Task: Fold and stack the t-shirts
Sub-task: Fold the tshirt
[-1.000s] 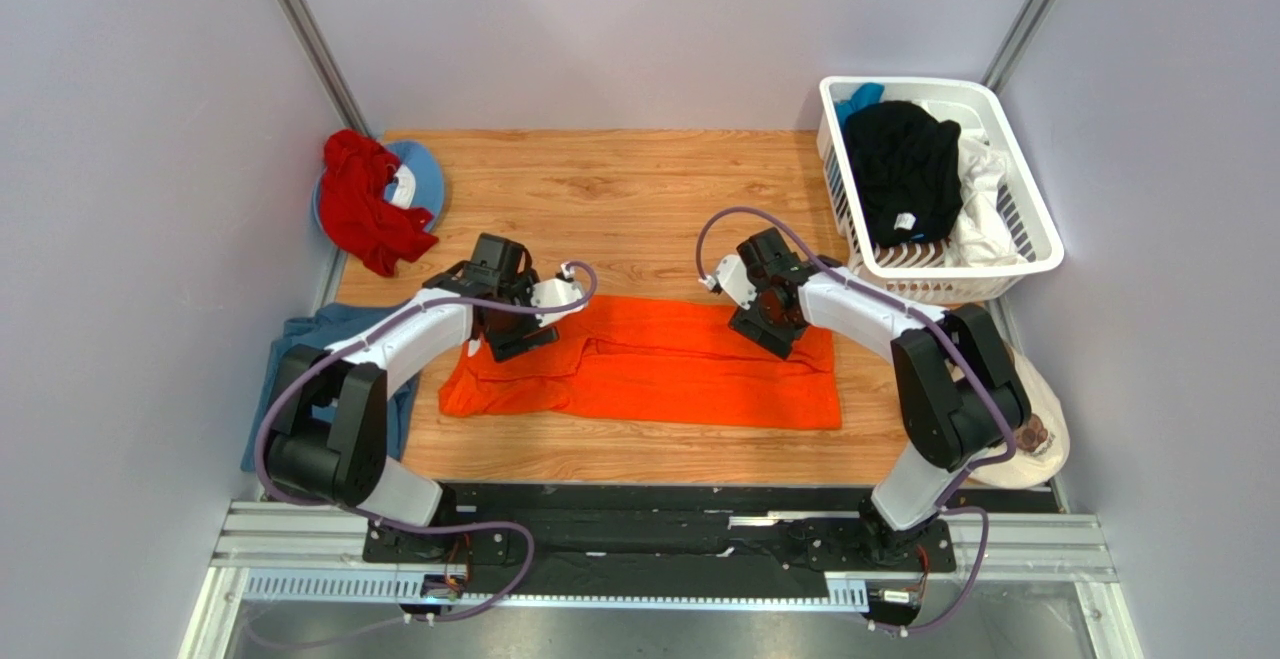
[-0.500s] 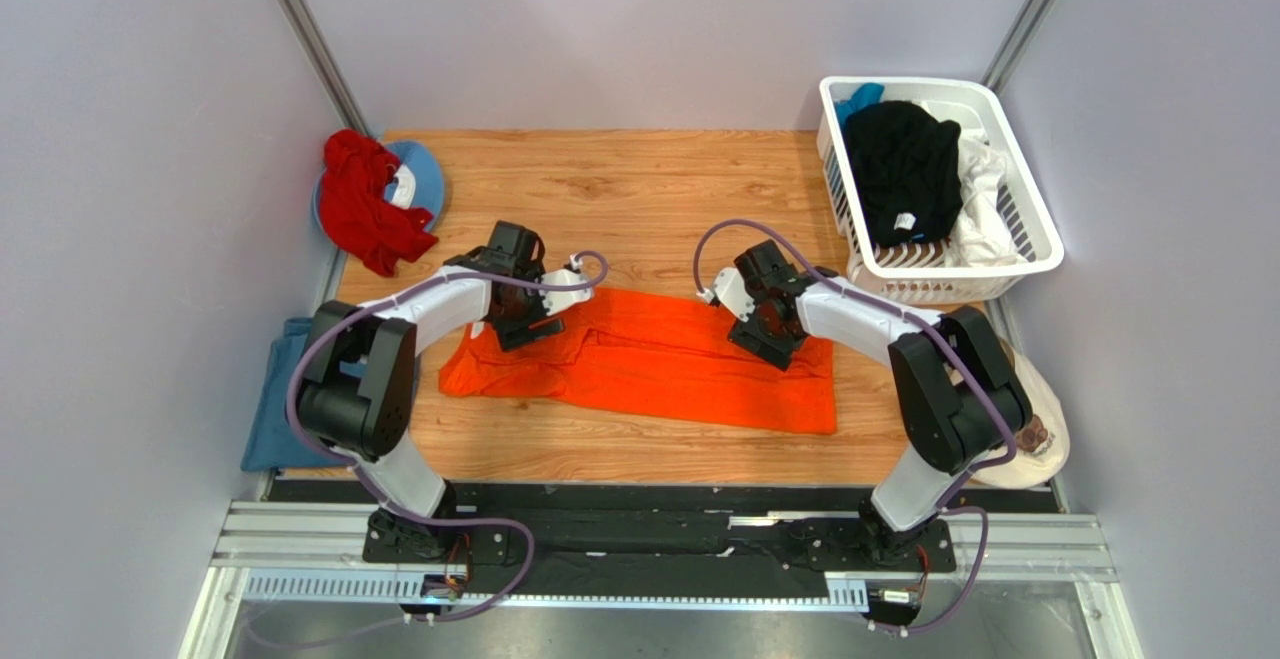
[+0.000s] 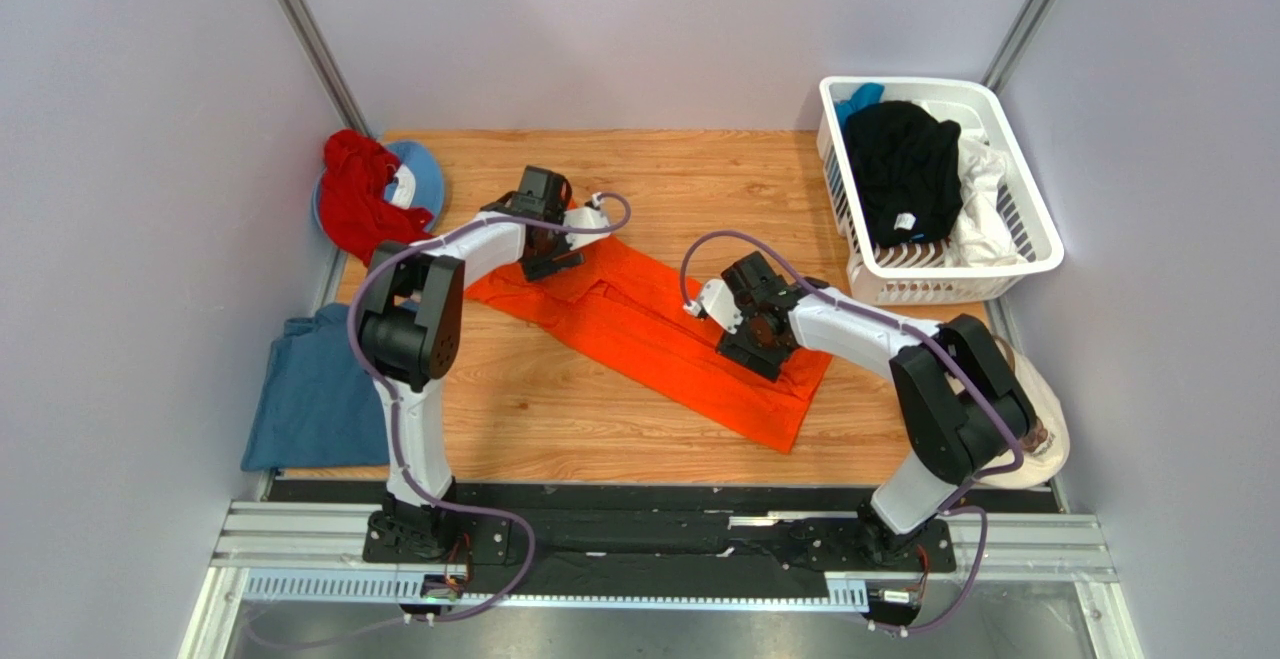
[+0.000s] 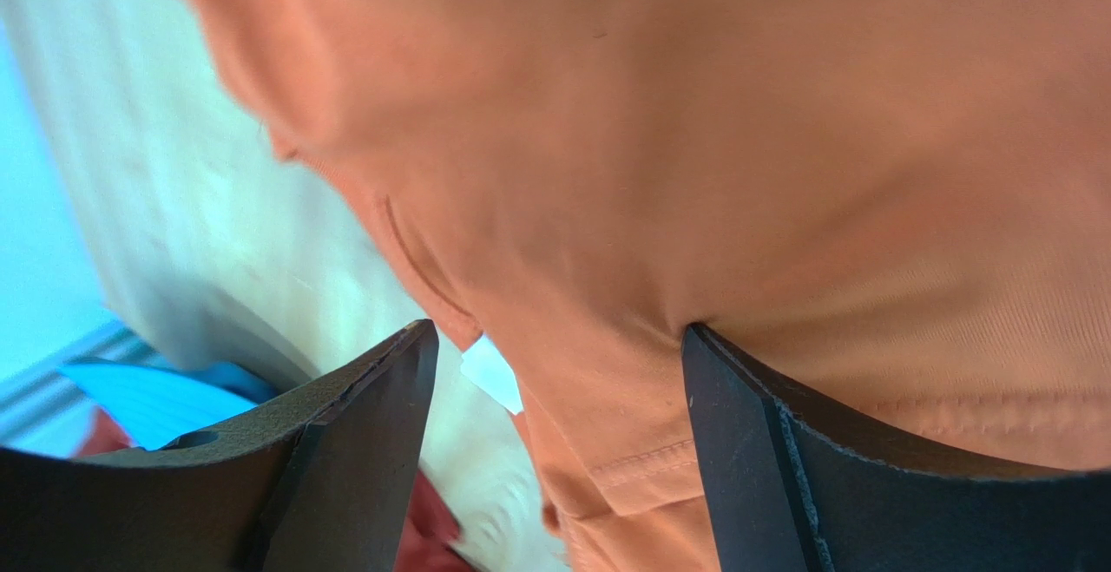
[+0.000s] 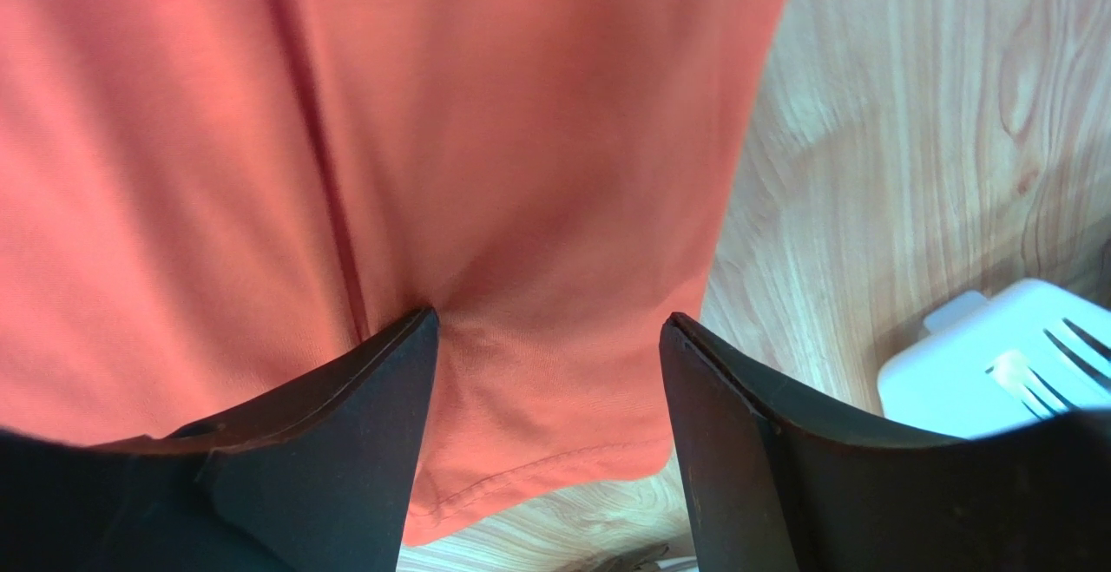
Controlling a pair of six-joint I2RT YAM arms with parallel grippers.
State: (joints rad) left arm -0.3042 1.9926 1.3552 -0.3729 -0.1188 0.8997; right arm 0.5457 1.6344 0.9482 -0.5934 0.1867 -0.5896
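The bright orange t-shirt (image 3: 661, 337) lies folded into a long strip, slanting across the table from far left to near right. My left gripper (image 3: 553, 257) stands on its far-left end. Its jaws are apart, with the fingertips pressed into the cloth (image 4: 730, 143) and a hem between them (image 4: 558, 331). My right gripper (image 3: 759, 341) stands on the near-right part, also open, straddling the cloth (image 5: 496, 116) near its hem (image 5: 549, 318). A dusty blue t-shirt (image 3: 308, 389) lies at the table's left edge. Black (image 3: 902, 164) and white (image 3: 984, 187) shirts lie in the basket.
The white laundry basket (image 3: 1037, 247) stands at the far right and its corner shows in the right wrist view (image 5: 1004, 364). A red cloth (image 3: 361, 202) lies on a light blue disc (image 3: 424, 179) at the far left. A beige cap (image 3: 1037, 434) sits at the right edge.
The orange shirt has turned from lying straight across to a slant. My left gripper moved its end away and slightly to the right. My right gripper moved slightly nearer with the other end.
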